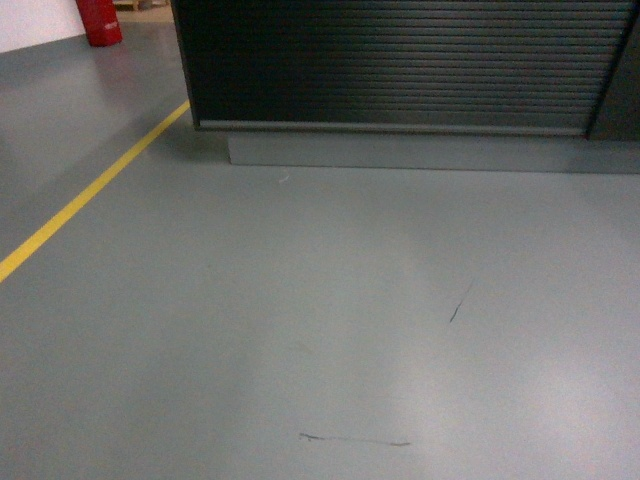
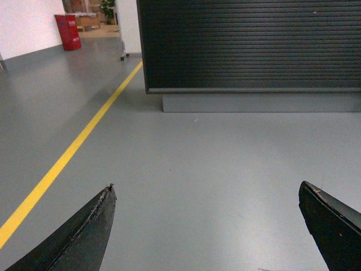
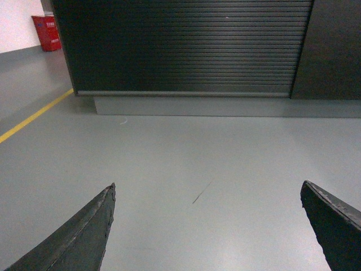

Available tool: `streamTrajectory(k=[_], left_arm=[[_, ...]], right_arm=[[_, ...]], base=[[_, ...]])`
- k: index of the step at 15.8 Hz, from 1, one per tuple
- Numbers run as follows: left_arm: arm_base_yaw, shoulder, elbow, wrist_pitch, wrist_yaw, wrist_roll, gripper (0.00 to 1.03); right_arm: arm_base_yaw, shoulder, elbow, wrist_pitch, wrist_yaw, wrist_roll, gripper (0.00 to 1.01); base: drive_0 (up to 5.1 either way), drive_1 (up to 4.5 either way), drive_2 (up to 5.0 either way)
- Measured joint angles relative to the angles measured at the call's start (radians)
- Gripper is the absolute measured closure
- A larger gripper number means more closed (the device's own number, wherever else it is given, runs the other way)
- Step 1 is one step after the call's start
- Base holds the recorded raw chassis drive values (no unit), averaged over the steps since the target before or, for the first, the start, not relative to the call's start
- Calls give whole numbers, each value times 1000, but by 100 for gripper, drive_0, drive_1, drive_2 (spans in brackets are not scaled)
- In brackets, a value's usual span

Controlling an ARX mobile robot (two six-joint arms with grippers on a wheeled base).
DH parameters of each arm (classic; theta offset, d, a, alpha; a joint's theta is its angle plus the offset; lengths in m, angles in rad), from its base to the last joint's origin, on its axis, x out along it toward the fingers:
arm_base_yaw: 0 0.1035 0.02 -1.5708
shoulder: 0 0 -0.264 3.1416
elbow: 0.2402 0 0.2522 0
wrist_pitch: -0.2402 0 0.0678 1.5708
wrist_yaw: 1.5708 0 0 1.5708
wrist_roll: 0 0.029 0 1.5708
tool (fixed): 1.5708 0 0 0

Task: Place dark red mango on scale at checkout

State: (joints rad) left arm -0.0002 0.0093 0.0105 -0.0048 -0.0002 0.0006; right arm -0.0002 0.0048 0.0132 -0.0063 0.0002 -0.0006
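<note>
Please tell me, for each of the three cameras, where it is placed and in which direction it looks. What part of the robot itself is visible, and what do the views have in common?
Head: rides on the robot, slants down at the grey floor before the checkout; no robot part shows.
Left wrist: low, facing forward to the checkout; left gripper open, fingers at the lower corners.
Right wrist: same low forward look; right gripper open, fingers likewise.
Shared: all three show the ribbed panel, the yellow line and a red object far left.
</note>
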Motion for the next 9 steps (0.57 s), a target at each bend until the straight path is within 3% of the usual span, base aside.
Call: streamTrajectory(k=[9], left_arm=[[0,0,0,1,-1,0,5]], right_arm=[[0,0,0,4,1,0,3]], base=[[1,430,-428]])
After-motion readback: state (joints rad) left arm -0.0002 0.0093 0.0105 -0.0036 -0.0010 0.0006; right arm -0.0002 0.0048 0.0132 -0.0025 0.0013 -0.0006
